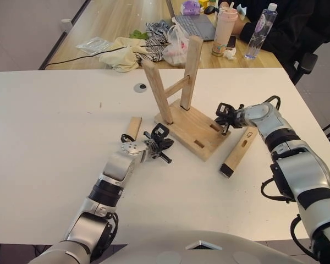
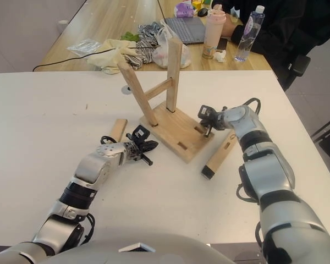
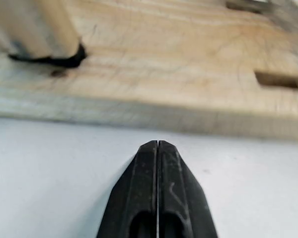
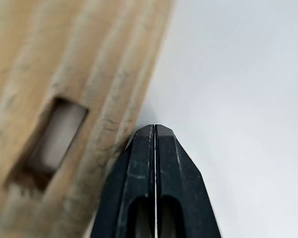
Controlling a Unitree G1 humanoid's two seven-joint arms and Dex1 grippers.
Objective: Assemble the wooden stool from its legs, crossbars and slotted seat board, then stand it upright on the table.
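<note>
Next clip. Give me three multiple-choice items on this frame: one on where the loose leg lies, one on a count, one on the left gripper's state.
1. Where does the loose leg lie?
A. On the table, on the robot's right of the seat board
B. On top of the seat board
C. On the floor

2. How many legs stand in the seat board?
A. One
B. Two
C. Four

3. How is the left gripper?
A. Open
B. Shut on nothing
C. Shut on a wooden part

Answers: 1 A, it lies flat beside the board's right edge. 2 B, two legs joined by a crossbar rise from it. 3 B, its fingers meet with nothing between them.
</note>
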